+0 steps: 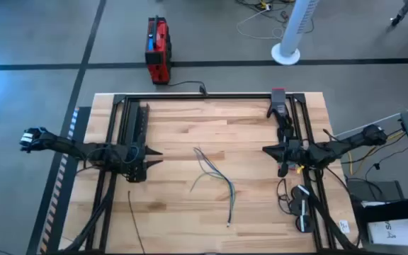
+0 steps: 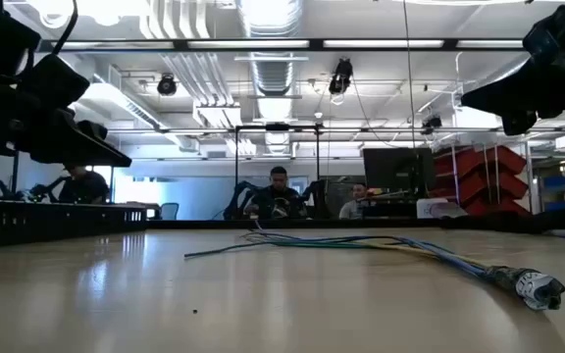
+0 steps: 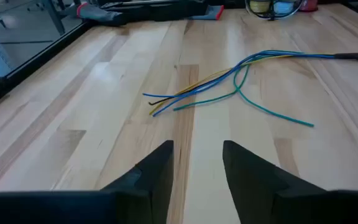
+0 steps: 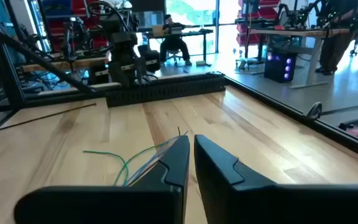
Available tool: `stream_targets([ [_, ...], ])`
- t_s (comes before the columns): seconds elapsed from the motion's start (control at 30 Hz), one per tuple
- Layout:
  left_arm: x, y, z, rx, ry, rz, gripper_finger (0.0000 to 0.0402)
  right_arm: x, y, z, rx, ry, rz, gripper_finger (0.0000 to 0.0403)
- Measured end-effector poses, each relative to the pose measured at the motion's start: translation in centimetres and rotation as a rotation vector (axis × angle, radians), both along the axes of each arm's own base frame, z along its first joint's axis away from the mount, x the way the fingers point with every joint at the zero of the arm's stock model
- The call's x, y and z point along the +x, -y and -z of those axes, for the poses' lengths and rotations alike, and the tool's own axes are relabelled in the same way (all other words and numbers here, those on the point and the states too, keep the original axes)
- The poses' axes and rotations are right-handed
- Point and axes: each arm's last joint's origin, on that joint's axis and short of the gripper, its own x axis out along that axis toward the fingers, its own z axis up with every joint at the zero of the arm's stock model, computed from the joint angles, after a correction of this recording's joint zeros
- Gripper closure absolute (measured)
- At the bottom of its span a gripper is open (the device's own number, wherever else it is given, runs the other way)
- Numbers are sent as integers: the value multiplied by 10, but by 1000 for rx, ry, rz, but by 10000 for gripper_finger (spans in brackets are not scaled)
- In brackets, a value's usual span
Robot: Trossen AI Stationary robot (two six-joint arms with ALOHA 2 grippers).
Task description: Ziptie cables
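Cables (image 1: 214, 177) mid-table (image 1: 176, 134), between claws

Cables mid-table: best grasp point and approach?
Grip the cables where the strands run together as one bundle, just short of the sleeved end, not the fanned loose tips. They lie flat on the table, so come straight down with the fingers straddling the bundle crosswise. Both the left gripper and right gripper sit back from it, so either probably works.

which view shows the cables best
The left wrist view: the cables lie whole and unobstructed on the table, each strand distinct. The high view shows them whole but small. The low view sees them edge-on. In the right wrist view they sit partly behind the right gripper.
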Motion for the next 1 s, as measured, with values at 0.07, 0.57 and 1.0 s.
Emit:
stream_targets([
  [0.07,0,0,0,0,0,0,283,0,0,0,0,0,0,389],
  [0.57,0,0,0,0,0,0,300,0,0,0,0,0,0,389],
  [1.0,0,0,0,0,0,0,276,0,0,0,0,0,0,389],
])
